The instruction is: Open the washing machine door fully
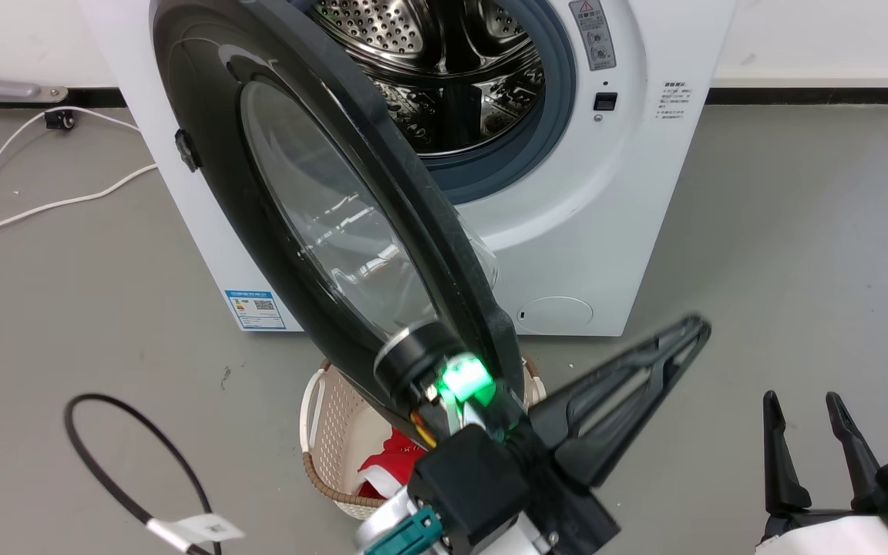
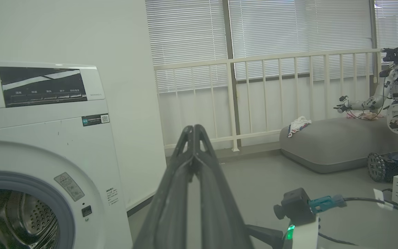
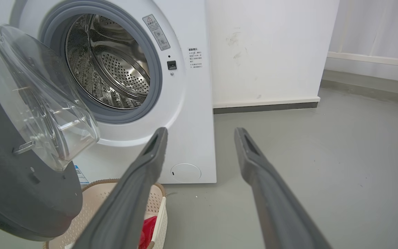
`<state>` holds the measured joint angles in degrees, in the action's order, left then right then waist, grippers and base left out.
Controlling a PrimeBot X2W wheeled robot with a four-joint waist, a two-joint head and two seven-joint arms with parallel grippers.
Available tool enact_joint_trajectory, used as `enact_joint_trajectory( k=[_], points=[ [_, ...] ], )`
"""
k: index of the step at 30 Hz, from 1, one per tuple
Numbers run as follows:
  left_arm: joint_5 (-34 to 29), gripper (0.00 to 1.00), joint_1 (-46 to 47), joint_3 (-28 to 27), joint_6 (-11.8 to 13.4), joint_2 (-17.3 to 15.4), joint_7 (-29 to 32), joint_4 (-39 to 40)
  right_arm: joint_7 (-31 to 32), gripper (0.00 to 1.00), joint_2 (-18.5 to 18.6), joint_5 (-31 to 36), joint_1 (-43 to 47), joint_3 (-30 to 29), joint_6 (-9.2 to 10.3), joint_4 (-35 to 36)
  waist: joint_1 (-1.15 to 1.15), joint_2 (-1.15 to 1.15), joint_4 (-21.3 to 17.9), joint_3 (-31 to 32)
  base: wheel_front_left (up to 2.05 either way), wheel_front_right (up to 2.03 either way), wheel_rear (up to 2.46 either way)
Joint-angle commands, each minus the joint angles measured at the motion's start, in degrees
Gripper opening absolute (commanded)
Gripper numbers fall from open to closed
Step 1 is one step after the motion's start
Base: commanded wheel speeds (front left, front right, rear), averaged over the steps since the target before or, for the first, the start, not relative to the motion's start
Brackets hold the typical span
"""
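Grey floor (image 1: 783, 231) ran under everything, and in the head view a black cable (image 1: 68, 422) looped at 8 o'clock. At 4 o'clock the right tool (image 1: 801, 401) stood with fingers apart, empty. The left tool (image 1: 697, 327) had its fingers pressed together on nothing. It was aimed toward 2 o'clock, its fingers clear of the door's right side. Beneath its wrist sat a cream basket (image 1: 313, 416) with red cloth (image 1: 386, 462) inside. The door (image 1: 321, 216) stood swung out from the washer (image 1: 567, 231), hinged on the left and nearly edge-on to the camera. Its long axis ran from 11 to 5 o'clock, and the glass bulge faced the open drum (image 1: 444, 85). Beyond stood a white wall (image 3: 261, 52).
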<state>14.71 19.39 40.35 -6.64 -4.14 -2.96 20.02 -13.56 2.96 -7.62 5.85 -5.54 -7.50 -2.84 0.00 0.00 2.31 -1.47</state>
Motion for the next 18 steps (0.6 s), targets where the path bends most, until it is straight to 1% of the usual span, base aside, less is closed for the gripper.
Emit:
enact_joint_trajectory(
  k=[1, 7, 10, 12, 14, 18],
  points=[
    [0.8, 0.0, -2.0, 0.9, -0.2, -1.0, 0.8, -0.2, 0.1, 1.0, -0.2, -0.3, 0.4, 0.0, 0.02, -0.2, 0.0, 0.0, 0.2, 0.1, 0.0, 0.0, 0.0],
    [3.2, 0.0, -8.3, 2.9, 0.3, -4.3, 3.5, -3.3, 0.5, 1.0, -0.2, -0.2, 0.3, 0.1, 0.02, 0.2, 0.0, 0.0, 0.4, -0.4, 0.0, 0.0, 0.0],
    [4.0, 0.0, -10.6, 2.8, 1.0, -5.1, 3.2, -6.0, 0.6, 1.0, -0.2, -0.3, -0.2, 0.2, 0.02, 0.2, 0.0, 0.0, 0.4, -0.9, 0.0, 0.0, 0.0],
    [4.2, 0.0, -11.1, 2.6, 1.2, -5.1, 2.9, -6.8, 0.6, 1.0, -0.2, -0.3, -0.3, 0.4, 0.02, 0.2, 0.0, 0.0, 0.3, -1.2, 0.0, 0.0, 0.0],
    [4.8, 0.0, -11.8, 2.1, 2.0, -4.6, 2.2, -8.9, 0.6, 1.0, -0.2, -0.4, -0.5, 0.6, 0.02, 0.1, 0.0, 0.0, 0.2, -1.5, 0.0, 0.0, 0.0],
    [4.7, 0.0, -10.3, 1.1, 3.0, -3.4, 0.4, -12.3, 0.6, 1.0, -0.2, -0.5, -1.0, 0.9, 0.02, -0.1, 0.0, 0.0, 0.0, -2.2, 0.0, 0.0, 0.0]
  ],
)
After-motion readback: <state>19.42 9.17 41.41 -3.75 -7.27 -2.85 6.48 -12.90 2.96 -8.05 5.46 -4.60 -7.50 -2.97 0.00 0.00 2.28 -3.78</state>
